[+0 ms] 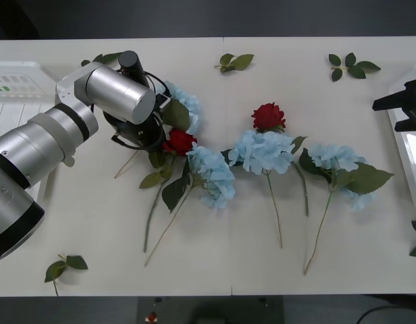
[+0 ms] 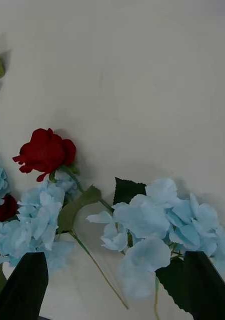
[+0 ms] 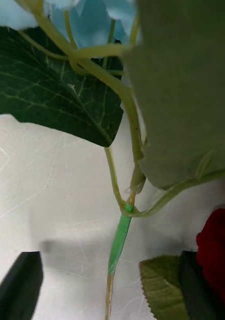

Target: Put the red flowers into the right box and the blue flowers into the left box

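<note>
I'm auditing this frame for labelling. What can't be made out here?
- Front view: the left end effector and part of a blue flower are hidden under the left arm's wrist.
- Left box: cut off by the edge and covered by the arm.
- Right box: cut off by the edge.

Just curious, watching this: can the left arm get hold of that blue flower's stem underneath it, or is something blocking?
Probably yes. The left gripper is open, astride the blue flower's stem on bare table. A red flower and a leaf crowd one finger, so they might get pinched too.
</note>
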Tool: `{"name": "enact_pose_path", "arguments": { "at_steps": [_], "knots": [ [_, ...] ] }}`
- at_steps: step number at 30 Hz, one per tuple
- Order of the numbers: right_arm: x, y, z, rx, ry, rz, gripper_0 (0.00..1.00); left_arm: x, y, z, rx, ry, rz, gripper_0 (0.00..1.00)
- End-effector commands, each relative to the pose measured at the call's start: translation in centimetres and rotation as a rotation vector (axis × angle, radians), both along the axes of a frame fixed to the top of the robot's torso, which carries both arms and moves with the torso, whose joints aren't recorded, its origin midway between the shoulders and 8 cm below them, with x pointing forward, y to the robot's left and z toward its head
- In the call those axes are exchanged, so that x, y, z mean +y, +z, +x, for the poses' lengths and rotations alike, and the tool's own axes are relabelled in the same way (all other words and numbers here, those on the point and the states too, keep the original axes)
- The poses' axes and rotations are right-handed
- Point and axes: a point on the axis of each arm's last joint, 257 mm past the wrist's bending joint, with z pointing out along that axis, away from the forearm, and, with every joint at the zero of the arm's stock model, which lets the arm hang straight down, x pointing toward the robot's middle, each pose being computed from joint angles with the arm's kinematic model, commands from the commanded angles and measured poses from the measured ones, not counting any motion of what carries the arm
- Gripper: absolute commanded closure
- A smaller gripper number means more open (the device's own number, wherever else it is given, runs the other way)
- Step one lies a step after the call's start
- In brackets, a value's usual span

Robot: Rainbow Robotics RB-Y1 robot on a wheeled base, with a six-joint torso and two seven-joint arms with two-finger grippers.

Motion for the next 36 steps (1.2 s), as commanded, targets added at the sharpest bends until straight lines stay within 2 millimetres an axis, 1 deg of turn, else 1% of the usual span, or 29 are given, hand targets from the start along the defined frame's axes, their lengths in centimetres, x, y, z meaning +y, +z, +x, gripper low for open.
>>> {"name": "enact_pose_path", "arguments": {
  "at_steps": [1, 2, 8, 12, 13, 14, 17, 20, 23, 26, 28, 29, 30, 34, 36],
  "knots": [
    [1.0, -0.4, -1.6, 0.039, -0.040, -0.018, 0.23, -1.4, 1.6, 0.9, -0.031, -0.068, 0.015, 0.91],
    [1.2, -0.6, -1.9, 0.044, -0.040, -0.025, 0.22, -1.4, 1.6, 0.9, -0.032, -0.068, 0.017, 1.00],
    [3.6, -2.1, -4.0, 0.063, -0.020, -0.058, 0.22, -1.6, 1.8, 1.2, -0.041, -0.070, 0.010, 1.00],
    [4.4, -3.5, -5.5, 0.071, -0.006, -0.090, 0.22, -1.7, 2.3, 1.8, -0.068, -0.071, -0.003, 1.00],
    [4.7, -4.1, -6.2, 0.072, -0.002, -0.102, 0.22, -1.9, 3.0, 2.3, -0.087, -0.073, -0.018, 1.00],
    [4.8, -4.3, -6.5, 0.073, 0.000, -0.107, 0.22, -1.8, 3.3, 2.5, -0.094, -0.072, -0.020, 1.00],
    [5.2, -5.5, -7.3, 0.058, -0.002, -0.123, 0.22, -2.1, 5.4, 3.5, -0.138, -0.081, -0.050, 1.00],
    [5.4, -7.1, -8.4, 0.050, 0.010, -0.151, 0.22, -2.0, 8.0, 4.5, -0.187, -0.083, -0.088, 1.00],
    [5.4, -8.5, -9.1, 0.041, 0.014, -0.171, 0.22, -1.5, 10.7, 5.4, -0.232, -0.082, -0.116, 1.00],
    [5.6, -9.8, -9.5, 0.036, 0.009, -0.169, 0.22, -0.2, 13.0, 6.0, -0.272, -0.066, -0.146, 1.00],
    [5.7, -10.3, -9.4, 0.027, 0.009, -0.176, 0.22, 0.6, 14.2, 6.3, -0.287, -0.048, -0.179, 1.00],
    [5.8, -10.5, -9.3, 0.022, 0.008, -0.177, 0.22, 1.1, 14.5, 6.2, -0.292, -0.038, -0.194, 1.00],
    [6.0, -10.8, -9.2, 0.014, 0.008, -0.181, 0.22, 1.9, 15.4, 6.3, -0.303, -0.027, -0.216, 1.00],
    [6.2, -11.6, -9.2, 0.005, 0.005, -0.191, 0.22, 4.8, 16.8, 5.5, -0.317, 0.019, -0.270, 1.00],
    [6.3, -12.1, -9.4, 0.003, 0.008, -0.200, 0.22, 6.7, 17.5, 4.5, -0.312, 0.048, -0.295, 1.00]
  ]
}}
